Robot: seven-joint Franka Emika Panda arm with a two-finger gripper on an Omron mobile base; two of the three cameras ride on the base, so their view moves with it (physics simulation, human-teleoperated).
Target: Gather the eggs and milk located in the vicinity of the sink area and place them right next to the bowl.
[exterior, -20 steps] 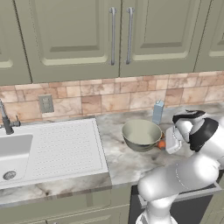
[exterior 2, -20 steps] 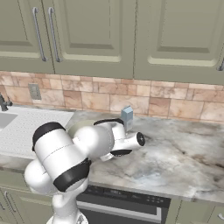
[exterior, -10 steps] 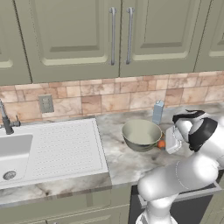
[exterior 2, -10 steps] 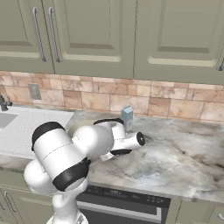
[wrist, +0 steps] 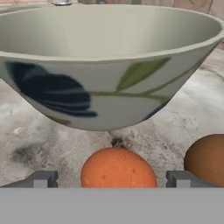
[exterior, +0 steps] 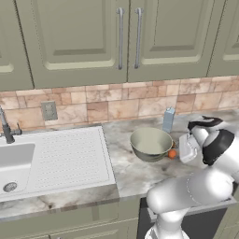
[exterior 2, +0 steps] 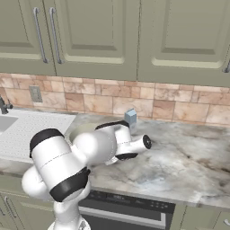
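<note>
The gripper [wrist: 112, 179] is held wide open, its fingertips [wrist: 41, 179] spread either side of one egg [wrist: 118, 168] without touching it. A second egg [wrist: 208, 158] lies beside, both just before the bowl [wrist: 109, 61].

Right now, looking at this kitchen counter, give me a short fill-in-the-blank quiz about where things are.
1. The milk carton stands against the tiled ____.
2. In the hand view, an orange egg lies between the gripper fingertips, in front of the ____.
3. The ribbed drainboard lies between the bowl and the ____.

Missing words: wall; bowl; sink
</note>
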